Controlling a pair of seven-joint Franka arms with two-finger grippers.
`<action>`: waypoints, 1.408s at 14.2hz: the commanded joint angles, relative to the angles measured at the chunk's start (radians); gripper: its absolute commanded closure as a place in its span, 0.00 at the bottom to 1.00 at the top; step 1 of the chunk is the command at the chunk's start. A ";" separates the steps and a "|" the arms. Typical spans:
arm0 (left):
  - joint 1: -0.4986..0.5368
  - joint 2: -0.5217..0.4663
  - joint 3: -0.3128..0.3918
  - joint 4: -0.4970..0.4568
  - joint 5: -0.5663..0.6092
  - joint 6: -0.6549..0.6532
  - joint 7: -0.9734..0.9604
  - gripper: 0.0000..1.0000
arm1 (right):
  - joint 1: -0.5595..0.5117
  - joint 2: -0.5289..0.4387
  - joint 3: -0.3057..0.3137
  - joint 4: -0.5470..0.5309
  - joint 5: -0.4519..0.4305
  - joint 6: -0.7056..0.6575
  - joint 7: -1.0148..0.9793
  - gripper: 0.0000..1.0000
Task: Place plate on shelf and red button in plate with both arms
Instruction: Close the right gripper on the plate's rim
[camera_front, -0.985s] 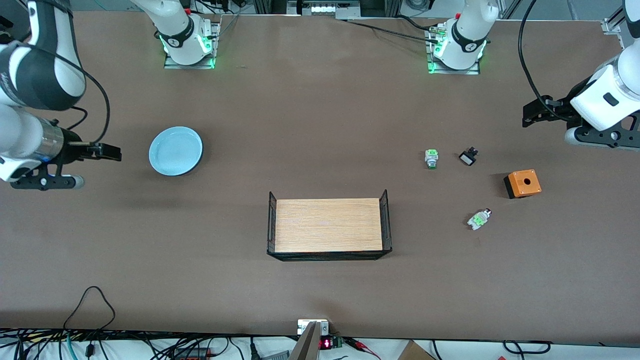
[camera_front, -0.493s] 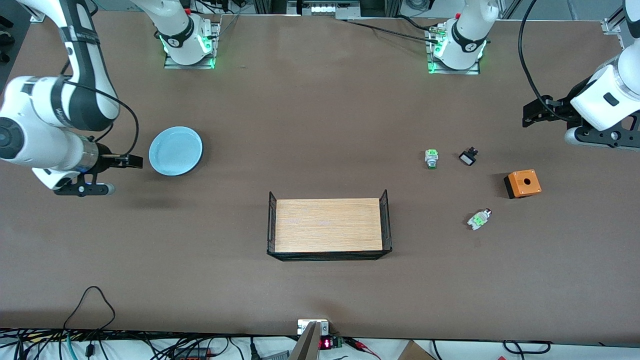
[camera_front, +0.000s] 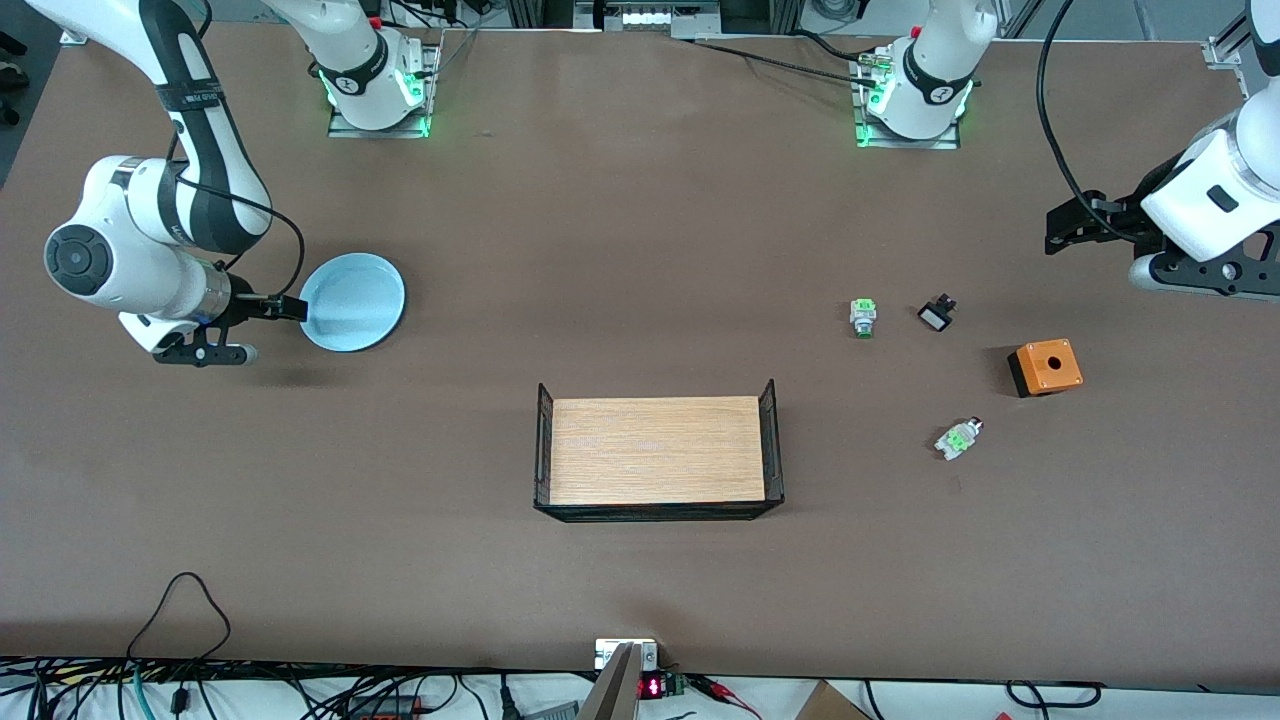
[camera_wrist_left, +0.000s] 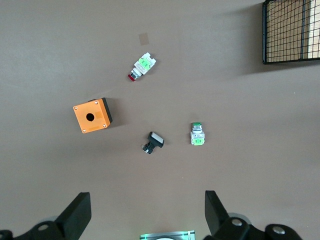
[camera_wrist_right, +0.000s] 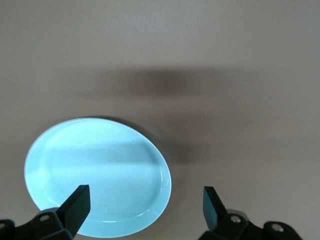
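Note:
The pale blue plate (camera_front: 352, 301) (camera_wrist_right: 95, 175) lies on the table toward the right arm's end. My right gripper (camera_front: 287, 308) (camera_wrist_right: 144, 195) is open and low at the plate's rim, one finger over the plate and the other over bare table beside it. The red button (camera_front: 958, 438) (camera_wrist_left: 141, 66), white with a green block and a red cap, lies on its side toward the left arm's end. My left gripper (camera_front: 1056, 232) (camera_wrist_left: 146, 200) waits open and empty, high above the table at that end, well away from the button.
A tray (camera_front: 657, 450) with a wooden floor and black mesh ends stands mid-table. An orange box (camera_front: 1045, 366), a green-capped switch (camera_front: 863, 317) and a black switch (camera_front: 936, 314) lie around the red button. Cables run along the table's near edge.
The right arm has swung in toward the plate, bringing its open gripper to the rim. The left arm has not moved.

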 joint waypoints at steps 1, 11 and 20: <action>0.003 0.011 -0.003 0.028 0.012 -0.022 -0.010 0.00 | -0.043 -0.038 0.019 -0.095 0.046 0.083 -0.069 0.00; 0.003 0.011 -0.003 0.030 0.012 -0.022 -0.010 0.00 | -0.080 0.036 0.056 -0.150 0.049 0.138 -0.104 0.00; 0.003 0.011 -0.003 0.030 0.010 -0.022 -0.010 0.00 | -0.098 0.079 0.065 -0.159 0.051 0.175 -0.127 0.10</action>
